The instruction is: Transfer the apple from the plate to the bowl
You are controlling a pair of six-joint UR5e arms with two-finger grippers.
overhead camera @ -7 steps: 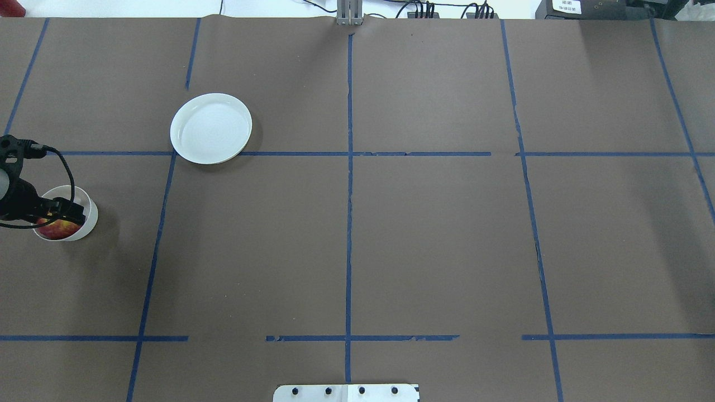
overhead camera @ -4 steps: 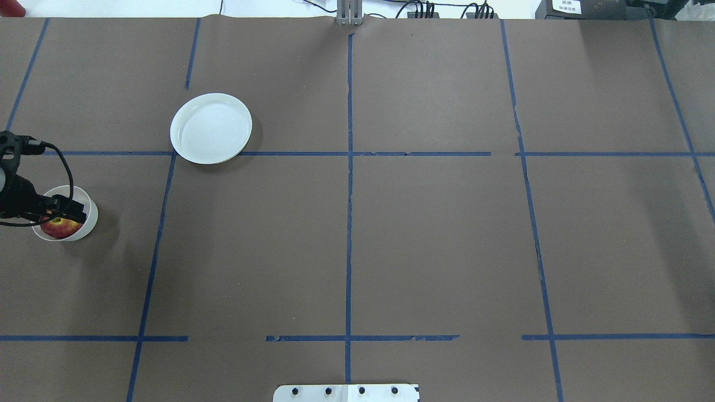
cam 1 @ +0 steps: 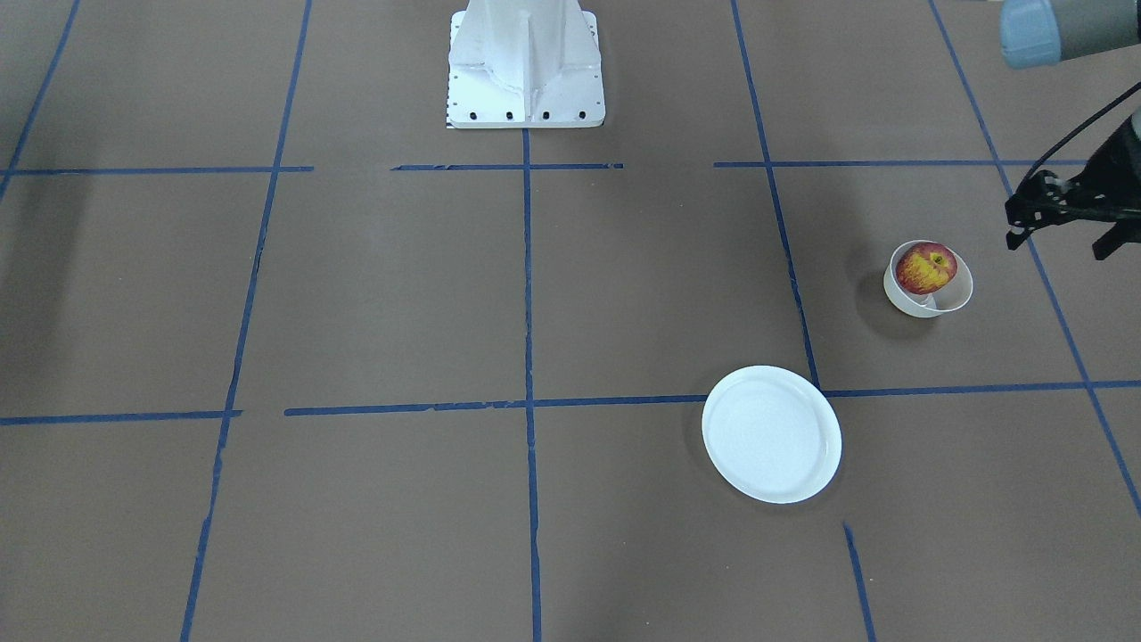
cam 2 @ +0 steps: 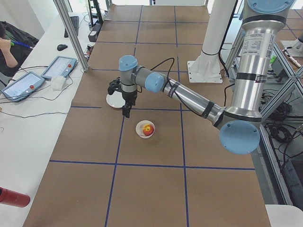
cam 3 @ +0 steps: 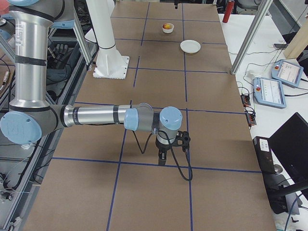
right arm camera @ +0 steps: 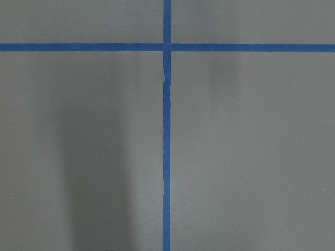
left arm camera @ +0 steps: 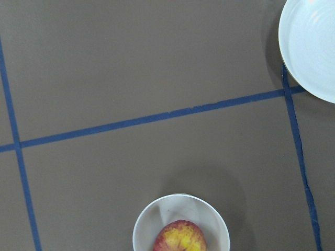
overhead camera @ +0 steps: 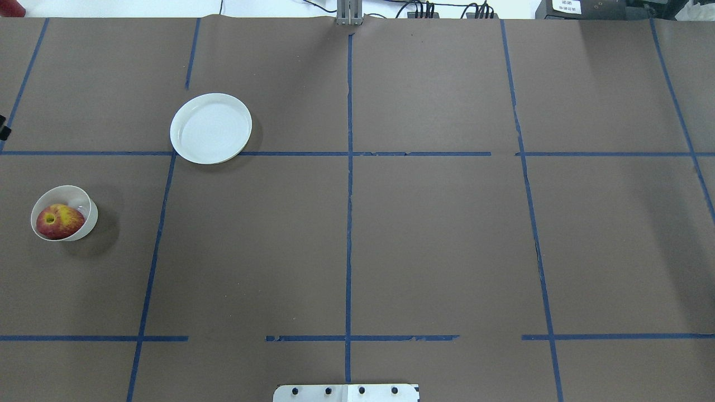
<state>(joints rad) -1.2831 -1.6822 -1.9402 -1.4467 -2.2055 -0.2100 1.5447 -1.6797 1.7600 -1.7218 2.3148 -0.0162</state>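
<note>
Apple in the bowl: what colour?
Apple: red, yellow streaks, yellow at the stem; overhead exterior shows it best.

**Apple in the bowl, seen from over my shoulders**

The apple sits in the bowl near the table's left edge, stem dimple showing. The plate lies well apart, toward the far left corner. A black sliver of my left arm shows at the left edge.

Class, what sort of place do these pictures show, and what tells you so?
Most likely a robotics lab: a left arm and a right arm over a table gridded with blue tape, and teach pendants on the side bench.
</note>
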